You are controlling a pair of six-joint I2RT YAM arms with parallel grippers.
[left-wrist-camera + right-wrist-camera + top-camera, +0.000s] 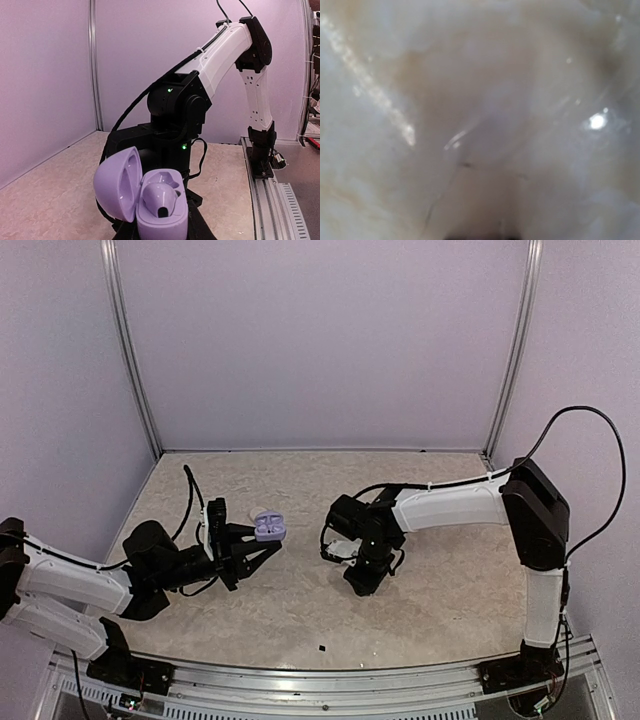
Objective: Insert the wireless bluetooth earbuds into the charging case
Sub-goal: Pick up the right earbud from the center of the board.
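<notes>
My left gripper (252, 543) is shut on a lilac charging case (268, 527) and holds it above the table with its lid open. In the left wrist view the case (150, 220) stands upright, its lid (117, 182) swung left. One pale lilac earbud (159, 196) sits in the near socket, and the far socket (167, 177) looks empty. My right gripper (360, 578) points down close to the table, right of the case. Its wrist view shows only a blurred close-up of the pale tabletop (480, 120), with no fingers or other earbud visible.
The right arm (220, 55) stands directly behind the case in the left wrist view. A small pale thing (340, 552) lies by the right gripper's head; I cannot tell what it is. A tiny dark speck (322, 649) lies near the front edge.
</notes>
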